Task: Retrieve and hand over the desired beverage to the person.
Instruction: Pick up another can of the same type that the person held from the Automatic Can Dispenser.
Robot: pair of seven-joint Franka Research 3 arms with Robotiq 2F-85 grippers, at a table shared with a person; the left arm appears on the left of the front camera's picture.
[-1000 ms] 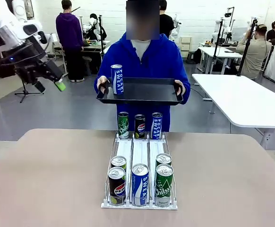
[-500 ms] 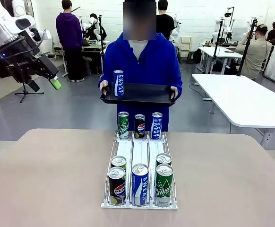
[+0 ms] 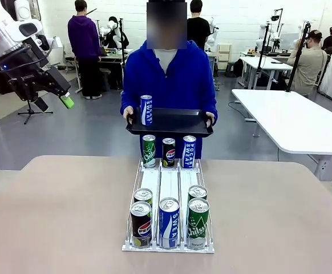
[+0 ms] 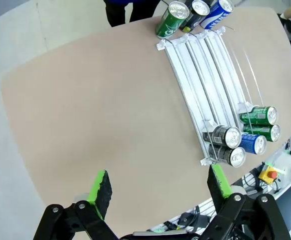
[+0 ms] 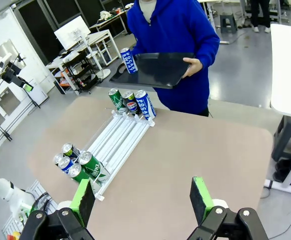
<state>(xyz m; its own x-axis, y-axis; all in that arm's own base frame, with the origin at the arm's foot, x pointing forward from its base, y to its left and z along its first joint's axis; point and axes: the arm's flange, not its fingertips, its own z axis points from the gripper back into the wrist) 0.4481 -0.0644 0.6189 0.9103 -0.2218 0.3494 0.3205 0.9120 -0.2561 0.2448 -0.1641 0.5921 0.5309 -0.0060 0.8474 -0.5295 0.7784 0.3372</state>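
The person (image 3: 166,74) in a blue hoodie stands at the table's far side, holding a black tray (image 3: 174,123) in both hands. A blue Pocari Sweat can (image 3: 146,109) stands upright on the tray's left end. On the table a white wire rack (image 3: 169,182) holds beverage cans: three at its far end (image 3: 169,152) and several at its near end (image 3: 169,222). My left gripper (image 3: 55,103) hangs open high at the left, away from the rack; its wrist view shows the open fingers (image 4: 159,185) above the table. My right gripper (image 5: 143,195) is open and empty, high over the table's right side.
The tan table (image 3: 57,217) has bare surface on both sides of the rack. A white table (image 3: 291,120) stands behind on the right. Other people stand and sit farther back in the room.
The person has lowered the tray and brought it closer to the rack's far end. My left arm rose a little and moved left, then held still.
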